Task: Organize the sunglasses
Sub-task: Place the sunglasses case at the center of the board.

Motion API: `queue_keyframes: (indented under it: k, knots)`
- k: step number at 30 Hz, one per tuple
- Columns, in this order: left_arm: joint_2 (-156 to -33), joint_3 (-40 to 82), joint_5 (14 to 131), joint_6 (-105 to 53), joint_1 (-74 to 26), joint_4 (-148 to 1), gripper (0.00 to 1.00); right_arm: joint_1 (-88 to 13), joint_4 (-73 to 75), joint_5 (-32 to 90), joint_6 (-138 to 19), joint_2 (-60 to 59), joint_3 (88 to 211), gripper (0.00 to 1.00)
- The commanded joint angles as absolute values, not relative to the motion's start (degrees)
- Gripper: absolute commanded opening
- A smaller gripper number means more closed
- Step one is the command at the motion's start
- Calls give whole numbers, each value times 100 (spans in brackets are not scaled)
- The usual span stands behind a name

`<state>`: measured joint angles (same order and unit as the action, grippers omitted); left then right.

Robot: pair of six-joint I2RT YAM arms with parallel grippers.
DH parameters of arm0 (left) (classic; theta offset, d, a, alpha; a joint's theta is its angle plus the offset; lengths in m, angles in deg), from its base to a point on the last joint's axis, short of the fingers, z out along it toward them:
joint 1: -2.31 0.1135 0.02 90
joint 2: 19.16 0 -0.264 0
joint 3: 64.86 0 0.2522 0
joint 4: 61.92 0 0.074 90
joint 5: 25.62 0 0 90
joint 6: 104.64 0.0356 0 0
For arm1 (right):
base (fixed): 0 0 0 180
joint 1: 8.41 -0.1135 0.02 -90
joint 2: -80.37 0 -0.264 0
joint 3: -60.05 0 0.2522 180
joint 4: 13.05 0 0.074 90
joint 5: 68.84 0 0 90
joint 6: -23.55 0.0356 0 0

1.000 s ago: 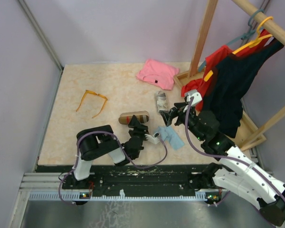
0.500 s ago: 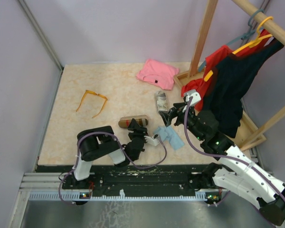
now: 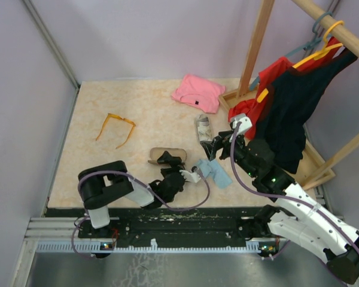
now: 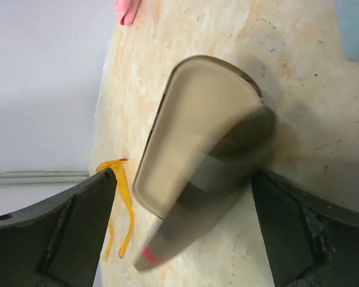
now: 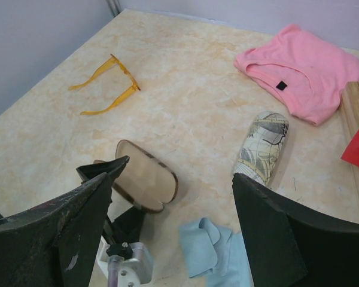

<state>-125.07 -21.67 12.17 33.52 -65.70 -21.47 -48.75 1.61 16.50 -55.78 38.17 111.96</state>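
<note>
Your left gripper (image 4: 182, 176) sits low over the table (image 3: 137, 107) close to the middle of the near edge. Its jaws are spread wide, one on each side of the brown case (image 4: 197, 173). The case lies on the table between them with a pale beige face showing. There is a clear gap on the left-hand side. On the other side you cannot tell whether the finger touches the case.

Your right gripper (image 5: 179, 170) hangs above the table right of centre, jaws spread wide with nothing between them. Under it the grey-patterned case (image 5: 260, 146) lies toward the far side, and the light blue cloth (image 5: 212, 248) lies crumpled toward the near edge.

The orange sunglasses (image 3: 115, 128) lie flat in the left half of the table, nearer the left edge than the centre. Their arms are unfolded and point back toward the near-left corner. They are well apart from both grippers.

A small red patch shows at the near end of the brown case in the left wrist view, but it is too blurred to identify.

A folded pink shirt (image 3: 197, 91) lies by the far edge, right of centre.
</note>
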Motion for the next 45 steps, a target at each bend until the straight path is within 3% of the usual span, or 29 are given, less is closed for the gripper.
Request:
queue_keyframes:
  k: [1,14,22,25,30,33,40,45]
  knots:
    - [-12162,-2109,1478,2092,-6737,-3691,99,-4831,63,1551,-5592,3875,11314,82]
    - [-10412,-1495,2231,448,-7108,-6187,99,-4831,99,1300,-5752,3891,11304,82]
    - [-8737,-1302,2964,-90,-7036,-6776,99,-4830,83,802,-5258,3900,11195,80]
    - [-8168,-1198,3574,-977,-6489,-6865,98,-4831,302,692,-4758,3601,11296,77]
    - [-8063,-769,4740,-2650,-4588,-7801,99,-4822,680,1056,-3935,2701,11607,69]
    - [-8104,-808,4609,-3102,-4205,-7976,99,-4821,713,1548,-3818,1958,11795,63]
    - [-8238,-1392,4661,-4432,-3379,-8314,83,-4822,496,1985,-3656,698,12169,59]
    - [-8176,-1907,4755,-4576,-3294,-7997,82,-4858,194,2257,-3546,-108,12294,55]
